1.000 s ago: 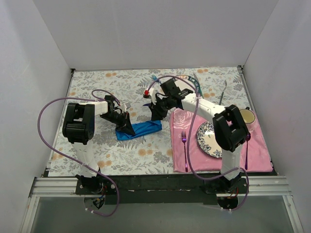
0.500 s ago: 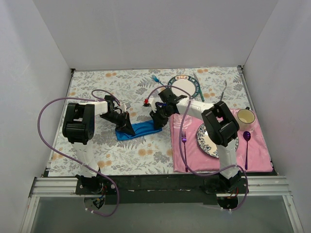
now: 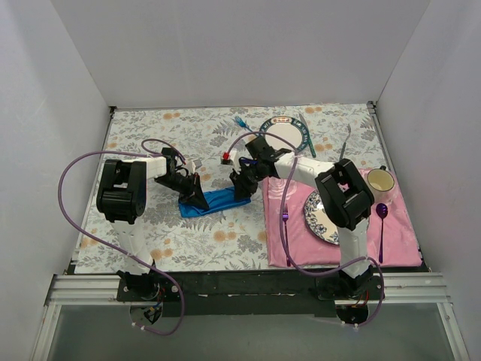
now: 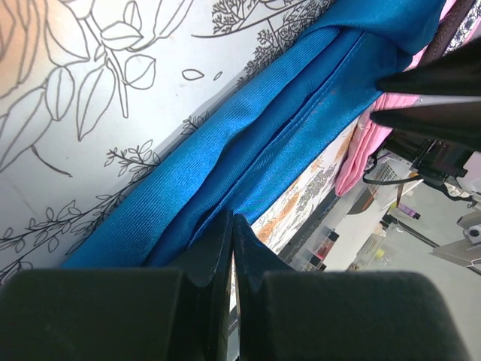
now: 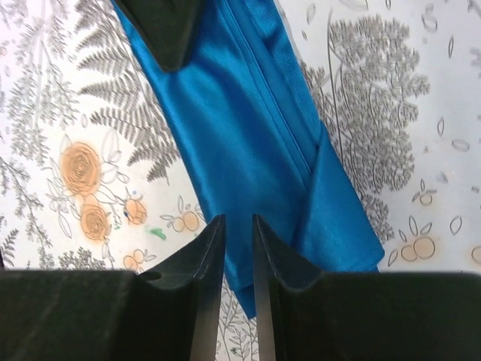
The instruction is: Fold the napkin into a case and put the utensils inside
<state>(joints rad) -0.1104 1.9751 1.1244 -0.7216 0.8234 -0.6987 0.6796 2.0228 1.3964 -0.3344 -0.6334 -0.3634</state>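
From the top cam, the napkin (image 3: 217,201) is a narrow blue strip on the flowery tablecloth (image 3: 150,135) between the arms. The left gripper (image 3: 197,197) is on one end and the right gripper (image 3: 242,188) at the other, I'd guess to pin it while the fold gets tidied, while the light-blue fork (image 3: 240,121) and dark knife (image 3: 345,143) lie well apart at the far side. Left wrist cam: fingers pressed together right at the strip's long edge, can't tell if a layer is caught. Right wrist cam: jaws a narrow slit apart over the cloth's end, nothing between them, and no readable writing anywhere.
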